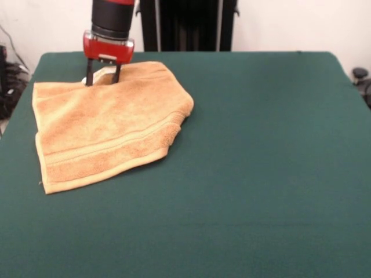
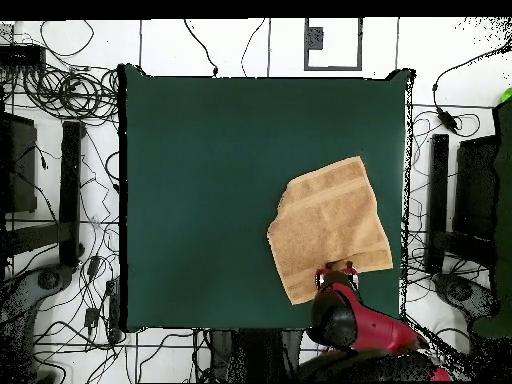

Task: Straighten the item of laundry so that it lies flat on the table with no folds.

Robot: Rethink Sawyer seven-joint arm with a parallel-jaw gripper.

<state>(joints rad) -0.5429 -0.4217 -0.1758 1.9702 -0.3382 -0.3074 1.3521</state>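
The claw stands slightly tilted at the towel's far edge in the front view, its two dark fingers parted by a moderate gap and pointing mostly down. A pale raised bit of the towel's edge, possibly the tag, sits between the fingers; whether they press it cannot be told, and the tips reach down to the cloth. The claw reads as released, not clenched. From the claw, the towel spreads toward the camera and to both sides, lying mostly flat. Its woven bands run along the end farthest from the claw. The side to the claw's right in this view is rumpled, with a rounded fold at the corner. In the overhead view the claw meets the towel at its edge nearest the robot. The green table extends well beyond the towel, and cables lie on the floor beyond it.
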